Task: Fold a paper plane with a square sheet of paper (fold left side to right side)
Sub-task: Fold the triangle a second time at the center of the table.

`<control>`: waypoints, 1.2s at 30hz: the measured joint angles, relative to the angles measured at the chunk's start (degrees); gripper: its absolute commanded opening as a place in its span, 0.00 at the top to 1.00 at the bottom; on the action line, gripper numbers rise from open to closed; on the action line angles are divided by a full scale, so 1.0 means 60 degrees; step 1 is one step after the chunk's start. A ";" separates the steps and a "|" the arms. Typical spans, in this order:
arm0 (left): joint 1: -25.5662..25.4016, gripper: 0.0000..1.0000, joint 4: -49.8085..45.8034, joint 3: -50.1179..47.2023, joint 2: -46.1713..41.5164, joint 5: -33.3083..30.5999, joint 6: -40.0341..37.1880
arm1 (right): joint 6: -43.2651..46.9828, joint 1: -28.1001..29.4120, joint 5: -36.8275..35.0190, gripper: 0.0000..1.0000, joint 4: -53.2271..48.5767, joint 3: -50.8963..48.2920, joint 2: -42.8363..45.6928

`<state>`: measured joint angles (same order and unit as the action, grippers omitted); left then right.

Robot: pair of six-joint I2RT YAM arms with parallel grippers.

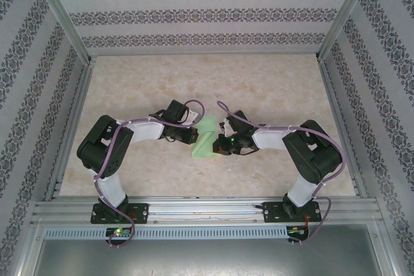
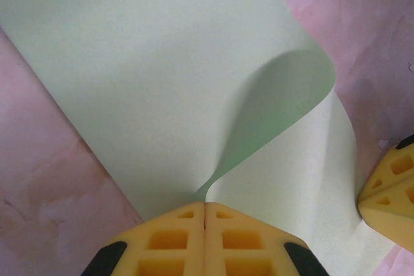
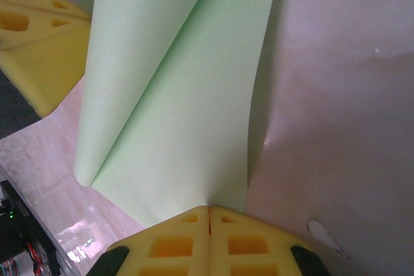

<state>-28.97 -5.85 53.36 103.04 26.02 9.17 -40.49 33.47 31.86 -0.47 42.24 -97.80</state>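
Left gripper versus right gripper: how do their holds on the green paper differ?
The left gripper meets the light green sheet of paper from the left in the top view; the right gripper from the right.
At the left gripper a flap curls up straight from the pinch; at the right gripper the paper leaves smooth, its rolled fold off to one side.
Shared: both yellow-fingered, shut on the sheet.

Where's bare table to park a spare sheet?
The far half of the table, from the back wall to the arms, is bare. So is the near strip between the bases. Centre is crowded: left hand and right hand meet at the square sheet of paper.
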 measured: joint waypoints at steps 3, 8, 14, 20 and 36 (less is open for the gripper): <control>0.0022 1.00 0.0007 0.0000 0.0018 0.0047 0.0000 | -0.0029 -0.0004 0.0040 1.00 0.0007 0.0000 0.0015; 0.0029 1.00 0.0069 0.0000 0.0044 0.0087 0.0000 | -0.0266 -0.0098 0.0146 1.00 0.0011 -0.0004 0.0357; 0.0033 1.00 0.0109 0.0000 0.0062 0.0095 0.0000 | -0.0557 -0.0117 0.0200 1.00 0.0335 0.0040 0.0922; 0.0033 1.00 0.0135 0.0000 0.0069 0.0095 0.0000 | -0.1115 0.0233 -0.0018 1.00 0.1173 0.0372 0.0463; 0.0033 1.00 0.0127 0.0018 0.0091 0.0109 -0.0073 | -0.1730 0.0466 -0.0266 1.00 0.2350 0.0838 -0.0965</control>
<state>-28.77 -5.08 53.47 103.59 26.68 8.73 -50.87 36.27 30.26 13.63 47.27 -103.59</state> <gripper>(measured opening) 0.044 0.065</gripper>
